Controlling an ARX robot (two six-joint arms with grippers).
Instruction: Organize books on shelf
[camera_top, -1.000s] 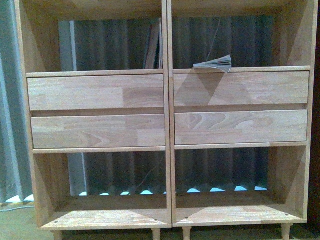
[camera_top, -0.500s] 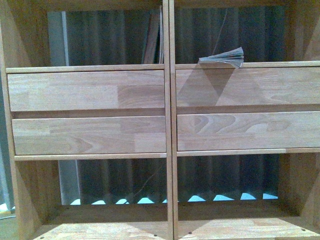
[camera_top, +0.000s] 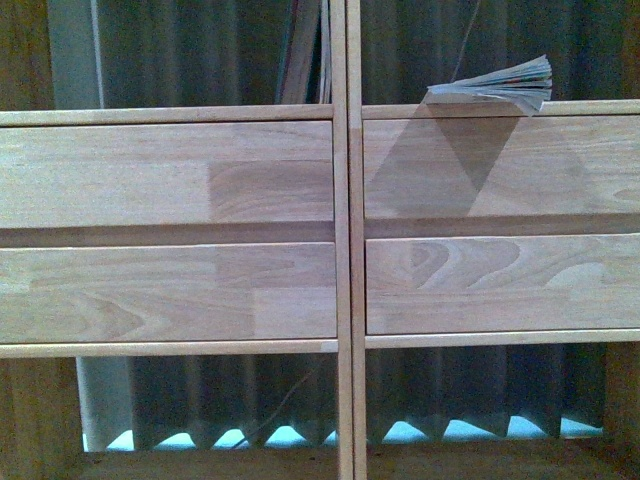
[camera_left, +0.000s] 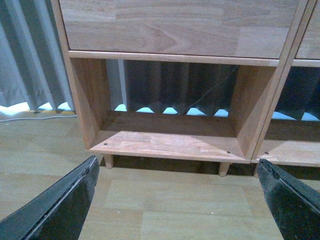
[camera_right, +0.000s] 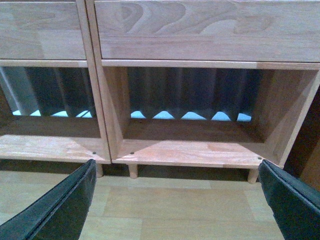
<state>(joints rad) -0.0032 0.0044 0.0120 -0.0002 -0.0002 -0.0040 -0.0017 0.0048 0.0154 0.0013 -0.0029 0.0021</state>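
Observation:
The light-wood shelf (camera_top: 340, 230) fills the front view, with four plank drawers across its middle. Thin books (camera_top: 312, 55) stand leaning against the centre divider in the upper left compartment. A floppy pale booklet (camera_top: 495, 85) lies flat at the front edge of the upper right compartment, its pages fanned. Neither gripper shows in the front view. My left gripper (camera_left: 177, 200) is open over the floor before the shelf's (camera_left: 172, 30) lower left compartment. My right gripper (camera_right: 177, 200) is open over the floor before the shelf's (camera_right: 207, 35) lower right compartment. Both hold nothing.
A dark pleated curtain (camera_top: 200, 50) hangs behind the open-backed shelf. The lower compartments (camera_left: 170, 145) (camera_right: 195, 150) have bare wood bottoms. Short legs (camera_right: 133, 171) lift the unit off the wood floor (camera_left: 175, 210). A thin cable (camera_left: 210, 92) hangs behind the lower left compartment.
The shelf has grown larger in the front view over the last second, so the camera has come closer. The drawers now fill the frame, and the booklet sits further right and higher.

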